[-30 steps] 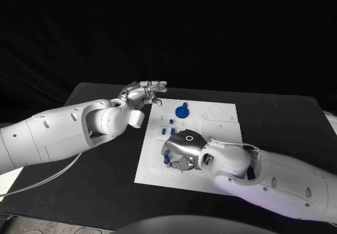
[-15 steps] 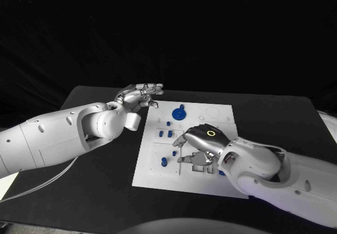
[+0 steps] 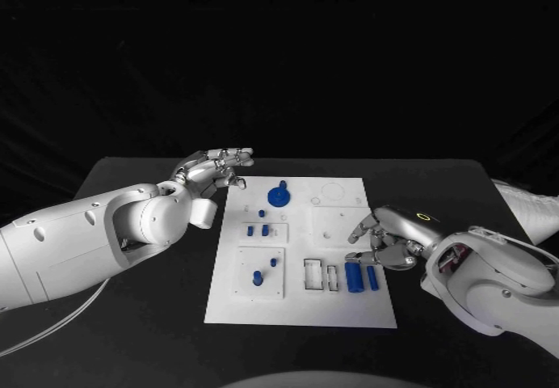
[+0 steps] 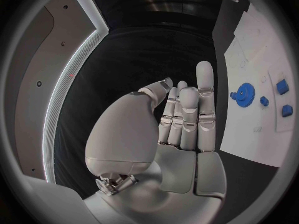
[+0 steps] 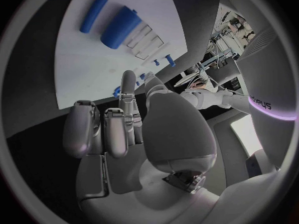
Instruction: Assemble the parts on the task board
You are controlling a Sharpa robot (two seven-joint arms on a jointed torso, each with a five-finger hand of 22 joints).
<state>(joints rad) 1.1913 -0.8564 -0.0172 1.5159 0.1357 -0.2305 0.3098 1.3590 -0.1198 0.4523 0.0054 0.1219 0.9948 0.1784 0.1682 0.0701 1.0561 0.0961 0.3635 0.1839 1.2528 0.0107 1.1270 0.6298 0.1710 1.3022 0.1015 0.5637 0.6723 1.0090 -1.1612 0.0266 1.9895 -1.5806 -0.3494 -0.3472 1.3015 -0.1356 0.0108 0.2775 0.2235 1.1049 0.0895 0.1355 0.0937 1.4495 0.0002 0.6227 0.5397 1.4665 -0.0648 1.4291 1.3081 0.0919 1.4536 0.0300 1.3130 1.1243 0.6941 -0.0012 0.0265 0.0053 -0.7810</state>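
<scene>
Overhead, blue gear (image 3: 279,196) flat; apparently flat at left wrist.

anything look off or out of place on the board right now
Nothing stands out. The task board lies flat on the table, the blue gear and two blue cylinders sit within their areas, and both the left hand and right hand hold nothing.
</scene>
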